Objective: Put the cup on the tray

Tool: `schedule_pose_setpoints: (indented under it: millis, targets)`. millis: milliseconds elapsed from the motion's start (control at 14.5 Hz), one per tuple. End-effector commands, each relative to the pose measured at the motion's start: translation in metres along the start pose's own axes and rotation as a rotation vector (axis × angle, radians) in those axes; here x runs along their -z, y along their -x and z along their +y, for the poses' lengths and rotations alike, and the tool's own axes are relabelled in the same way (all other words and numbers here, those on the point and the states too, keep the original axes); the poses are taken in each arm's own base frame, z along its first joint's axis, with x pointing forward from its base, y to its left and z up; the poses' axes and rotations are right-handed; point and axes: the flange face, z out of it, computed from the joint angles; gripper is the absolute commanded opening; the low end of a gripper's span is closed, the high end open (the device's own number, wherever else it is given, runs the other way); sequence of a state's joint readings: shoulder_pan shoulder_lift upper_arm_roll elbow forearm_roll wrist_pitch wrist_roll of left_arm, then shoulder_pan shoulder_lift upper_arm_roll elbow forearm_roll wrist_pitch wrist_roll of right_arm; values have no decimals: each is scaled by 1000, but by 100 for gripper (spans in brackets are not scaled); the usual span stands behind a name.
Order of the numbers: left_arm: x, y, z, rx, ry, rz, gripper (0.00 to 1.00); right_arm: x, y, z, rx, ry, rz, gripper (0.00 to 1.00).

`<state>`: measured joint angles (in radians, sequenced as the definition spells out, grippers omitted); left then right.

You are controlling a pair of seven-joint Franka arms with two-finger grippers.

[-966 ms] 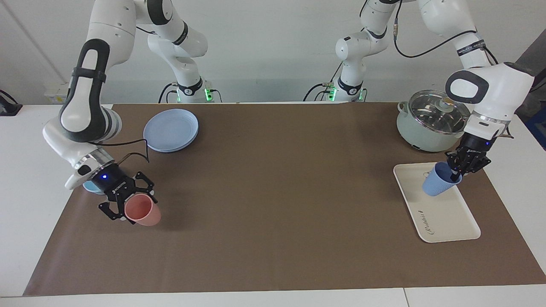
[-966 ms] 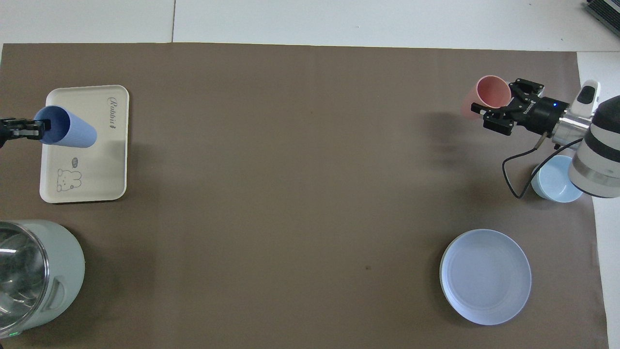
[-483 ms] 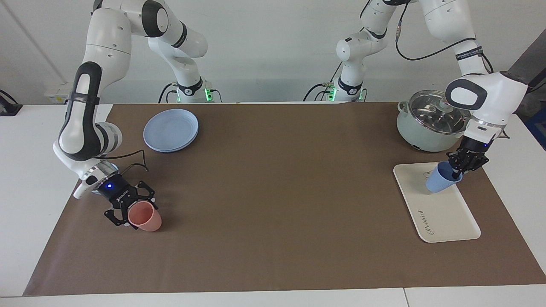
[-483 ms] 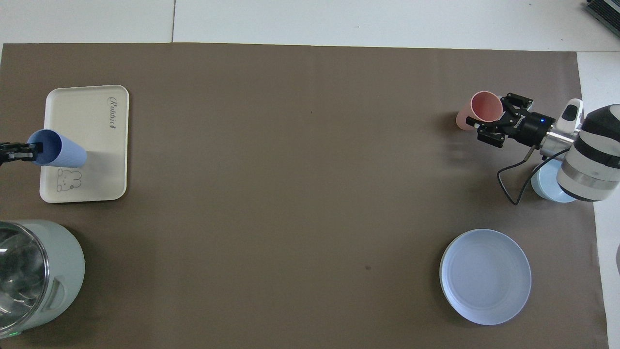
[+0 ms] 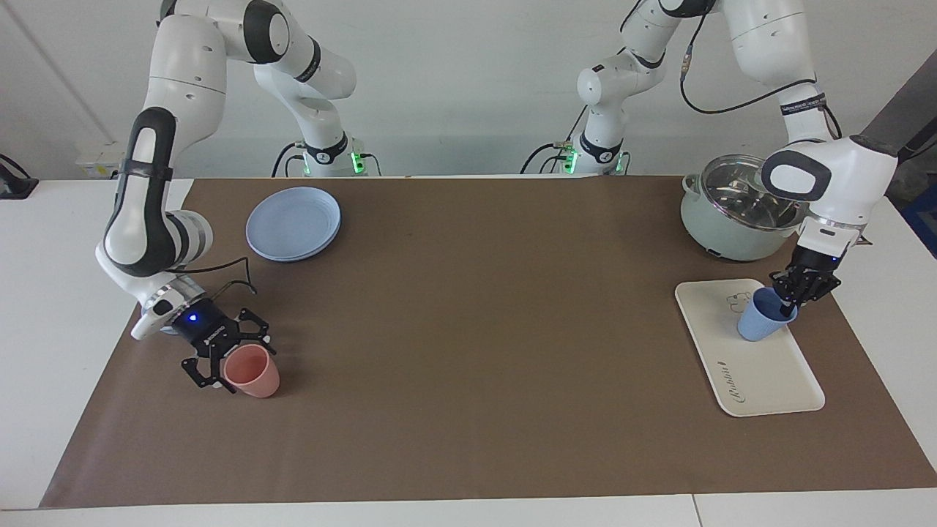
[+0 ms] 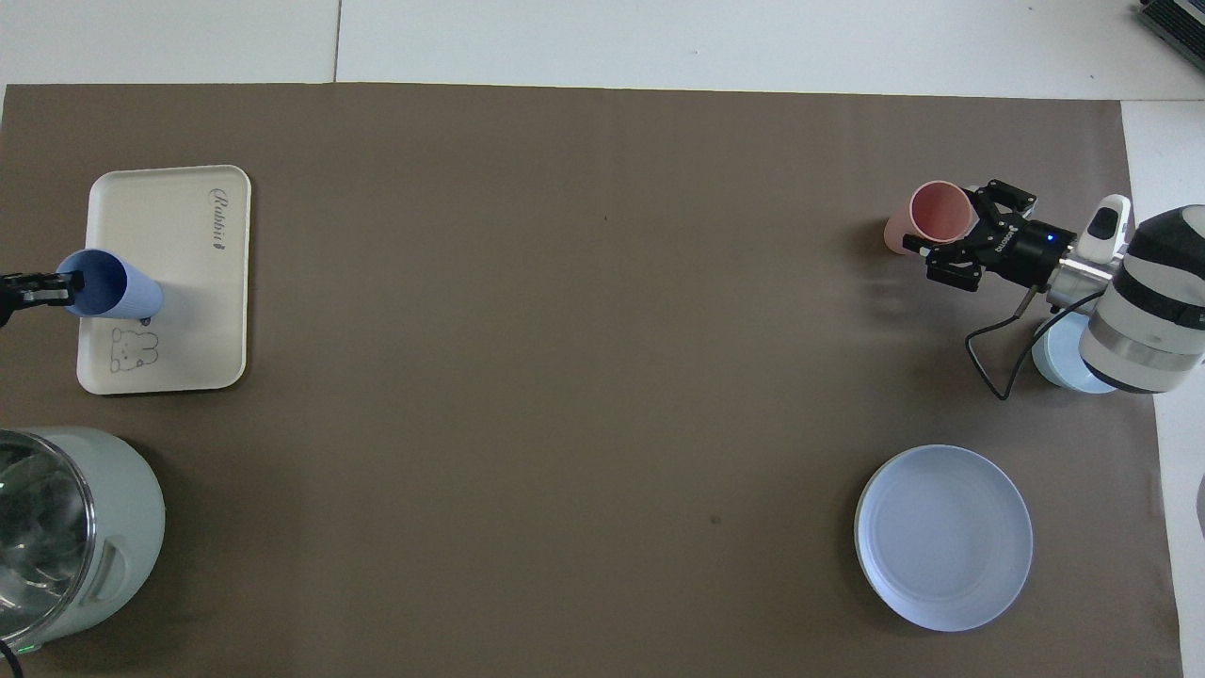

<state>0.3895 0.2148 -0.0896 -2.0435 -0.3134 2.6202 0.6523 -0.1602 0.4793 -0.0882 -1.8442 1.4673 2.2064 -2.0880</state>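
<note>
The periwinkle-blue cup (image 5: 756, 323) stands slightly tilted on the cream tray (image 5: 765, 377), at the end of the tray nearer the robots, beside the bear drawing. My left gripper (image 5: 789, 301) is shut on the cup's rim. In the overhead view the cup (image 6: 118, 293) stands at the left gripper (image 6: 58, 287) on the tray (image 6: 193, 282). My right gripper (image 5: 228, 360) is open around the rim of a salmon-pink tumbler (image 5: 255, 373), whose base is on the brown mat at the right arm's end; it also shows in the overhead view (image 6: 941, 211).
A pale green pot with a glass lid (image 5: 732, 208) stands nearer the robots than the tray. A round blue plate (image 5: 293, 222) lies near the right arm's base. A light-blue bowl (image 6: 1062, 367) sits under the right arm's wrist.
The left gripper lowered the cup onto the tray, toward the bear drawing, and turned it more upright. The right gripper lowered the pink tumbler down to the mat.
</note>
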Motion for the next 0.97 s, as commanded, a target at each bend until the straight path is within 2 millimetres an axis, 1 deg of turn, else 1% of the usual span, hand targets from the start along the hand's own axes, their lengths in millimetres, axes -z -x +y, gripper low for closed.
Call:
schedule_pose_setpoints:
  millis: [0,69,138,207,345,483,552,690,759,897]
  targets:
    - [7,-10,-2,9,0,6,37,17,-48,-14,20,31,19,100]
    - [8,-12,-4,5,13,-14,43,24,-66,-22,2,19,1,100]
    - [14,-18,-5,3,35,-35,62,37,-83,-29,-18,14,-24,100]
    - [20,-24,-6,-5,54,-57,70,50,-102,-33,-28,12,-57,100]
    - [34,-34,-3,-46,94,-136,71,75,-131,-40,-51,16,-147,100]
    - [50,-44,10,-81,104,-234,71,83,-144,-44,-74,27,-186,100]
    - [63,-54,21,-85,88,-286,71,85,-147,-45,-82,32,-205,100]
    - [88,-75,58,-146,45,-405,71,95,-159,-46,-93,57,-248,100]
    - [98,-83,79,-156,28,-447,71,99,-165,-47,-109,70,-275,100]
    - [115,-97,123,-139,-3,-470,71,111,-181,-47,-142,114,-335,100]
